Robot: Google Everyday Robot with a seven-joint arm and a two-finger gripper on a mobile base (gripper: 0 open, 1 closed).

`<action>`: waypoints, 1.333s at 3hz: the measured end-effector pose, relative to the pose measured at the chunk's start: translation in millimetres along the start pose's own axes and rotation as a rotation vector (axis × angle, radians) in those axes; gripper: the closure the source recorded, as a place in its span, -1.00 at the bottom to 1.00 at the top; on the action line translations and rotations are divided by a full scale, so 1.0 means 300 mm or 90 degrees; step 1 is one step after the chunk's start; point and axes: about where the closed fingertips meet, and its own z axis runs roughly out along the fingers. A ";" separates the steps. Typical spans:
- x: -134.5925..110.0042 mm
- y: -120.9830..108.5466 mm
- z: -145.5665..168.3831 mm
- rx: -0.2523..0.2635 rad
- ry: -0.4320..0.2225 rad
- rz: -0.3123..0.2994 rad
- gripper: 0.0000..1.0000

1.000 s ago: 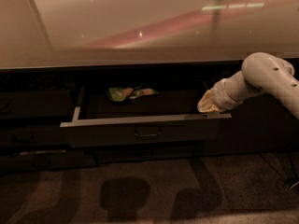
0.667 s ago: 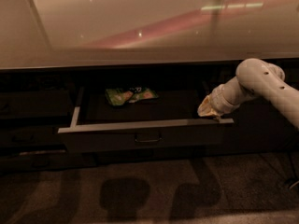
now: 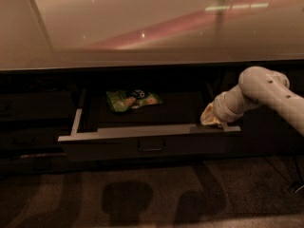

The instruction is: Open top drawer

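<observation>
Camera view is filled by a long desk (image 3: 142, 32) with a glossy pale top, seen from the front and from above. Under its front edge a run of dark fronts is set. The top drawer (image 3: 104, 148) is found drawn out from under that front edge, near the middle of the run. Its dark front is turned toward the camera and its pale rim is lit along the top. A dark loop handle (image 3: 152, 145) is fixed at the centre of the front. The left rail is seen as a pale strip running back into the cabinet.

Inside the drawer, a green bag (image 3: 133, 100) is laid flat near the back edge, left of centre and apart from the side walls.

The claw (image 3: 211, 117) is held at the right end of the drawer's front rim, just inside the front right corner. It is touching the rim, but whether it is released or clenched cannot be told. The white arm (image 3: 266, 91) is brought in from the right, bent at a joint above that corner.

Closed dark fronts (image 3: 33, 110) are seen left of the drawer, under the desk's left part. The floor (image 3: 142, 194) below is carpeted, and two dark shadows are cast on it in front of the drawer.
</observation>
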 end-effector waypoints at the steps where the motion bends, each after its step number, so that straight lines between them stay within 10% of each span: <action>1: -0.012 0.090 -0.022 0.010 0.012 -0.006 1.00; 4: 0.004 0.358 -0.026 0.004 0.023 0.000 1.00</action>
